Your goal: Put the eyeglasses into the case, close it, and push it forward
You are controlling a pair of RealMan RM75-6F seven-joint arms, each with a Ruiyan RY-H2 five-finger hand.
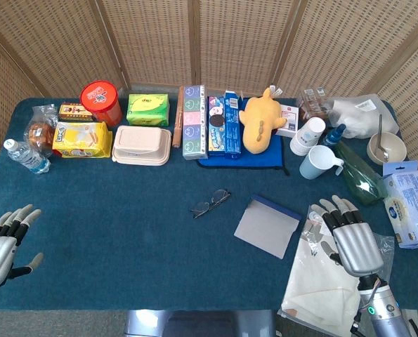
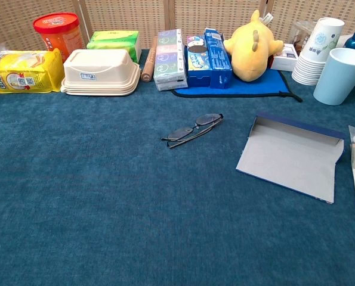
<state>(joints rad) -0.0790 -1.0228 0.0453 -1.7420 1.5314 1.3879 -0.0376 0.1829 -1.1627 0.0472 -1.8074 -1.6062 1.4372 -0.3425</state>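
Observation:
Folded dark-framed eyeglasses (image 1: 210, 203) (image 2: 193, 128) lie on the blue cloth near the table's middle. To their right lies the open case (image 1: 268, 225) (image 2: 290, 155), a flat grey panel with a dark blue far edge. My right hand (image 1: 349, 235) hovers open, fingers spread, just right of the case over a clear plastic bag. My left hand (image 1: 5, 242) is open at the table's front left, far from the glasses. Neither hand appears in the chest view.
Along the back stand a red tub (image 1: 101, 100), yellow snack bag (image 1: 82, 139), beige lunchbox (image 1: 142, 144), tissue packs (image 1: 194, 123), a yellow plush (image 1: 261, 119), paper cups (image 1: 308, 135) and a blue mug (image 1: 319, 162). A water bottle (image 1: 26, 156) lies far left.

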